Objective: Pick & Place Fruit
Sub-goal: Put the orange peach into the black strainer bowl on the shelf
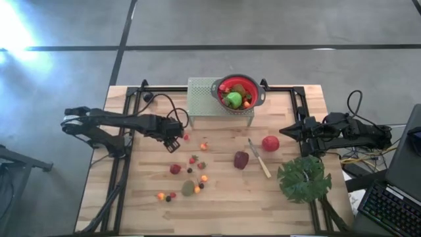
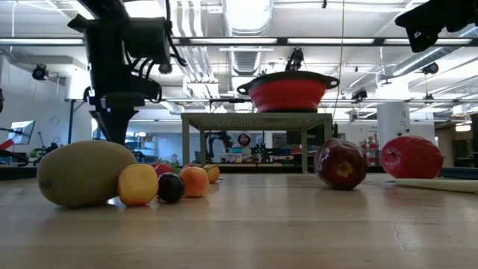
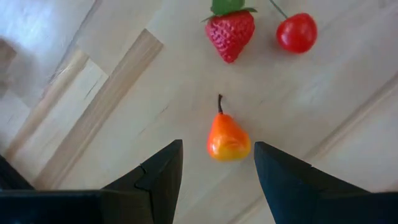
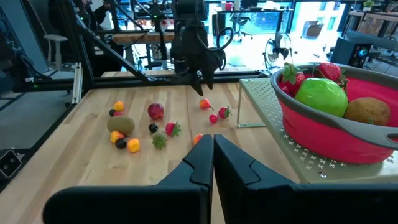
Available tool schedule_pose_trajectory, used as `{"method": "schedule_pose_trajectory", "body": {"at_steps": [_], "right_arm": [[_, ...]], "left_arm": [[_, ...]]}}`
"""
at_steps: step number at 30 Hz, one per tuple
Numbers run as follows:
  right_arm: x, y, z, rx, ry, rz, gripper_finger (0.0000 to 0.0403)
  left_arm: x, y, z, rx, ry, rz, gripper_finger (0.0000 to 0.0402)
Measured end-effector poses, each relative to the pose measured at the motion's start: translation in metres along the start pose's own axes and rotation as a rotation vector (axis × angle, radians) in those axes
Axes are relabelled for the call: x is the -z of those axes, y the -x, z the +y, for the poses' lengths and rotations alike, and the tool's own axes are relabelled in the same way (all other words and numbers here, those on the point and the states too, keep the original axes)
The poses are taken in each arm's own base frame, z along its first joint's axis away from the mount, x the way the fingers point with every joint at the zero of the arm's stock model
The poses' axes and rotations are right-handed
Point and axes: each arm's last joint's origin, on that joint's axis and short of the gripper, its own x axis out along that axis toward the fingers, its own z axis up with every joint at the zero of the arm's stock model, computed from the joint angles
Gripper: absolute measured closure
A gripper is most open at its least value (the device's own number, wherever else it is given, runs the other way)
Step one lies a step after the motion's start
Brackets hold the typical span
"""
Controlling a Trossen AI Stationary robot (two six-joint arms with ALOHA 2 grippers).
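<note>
A small orange pear-shaped fruit (image 3: 228, 138) lies on the table, with a strawberry (image 3: 230, 31) and a red cherry (image 3: 297, 32) beyond it. My left gripper (image 1: 176, 143) points down over the pear, open; its fingertips (image 3: 163, 163) stand on either side of the fruit's near end, apart from it. My right gripper (image 4: 213, 155) waits shut at the table's right side. The right wrist view shows the pear (image 4: 205, 104) just below the left gripper. More fruit lies in the table's middle: a kiwi (image 1: 189, 188), a red apple (image 1: 270, 143) and a maroon fruit (image 1: 241, 159).
A red colander (image 1: 238, 92) holding a green apple and other fruit stands on a perforated rack (image 1: 200, 99) at the far middle. A knife (image 1: 260, 159) and a big green leaf (image 1: 304, 179) lie at the right. Bare wood shows near the front edge.
</note>
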Motion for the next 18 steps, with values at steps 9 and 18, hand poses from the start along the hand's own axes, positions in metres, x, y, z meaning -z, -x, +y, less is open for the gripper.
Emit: {"method": "schedule_pose_trajectory", "body": {"at_steps": [9, 18], "right_arm": [[0.0, 0.0, 0.0, 0.0, 0.0, 0.0, 0.0394], [0.0, 0.0, 0.0, 0.0, 0.0, 0.0, 0.0394]], "left_arm": [[0.007, -0.013, 0.0, 0.006, 0.011, -0.006, 0.0197], [0.013, -0.026, 0.0, 0.02, 0.018, -0.02, 0.0197]]}}
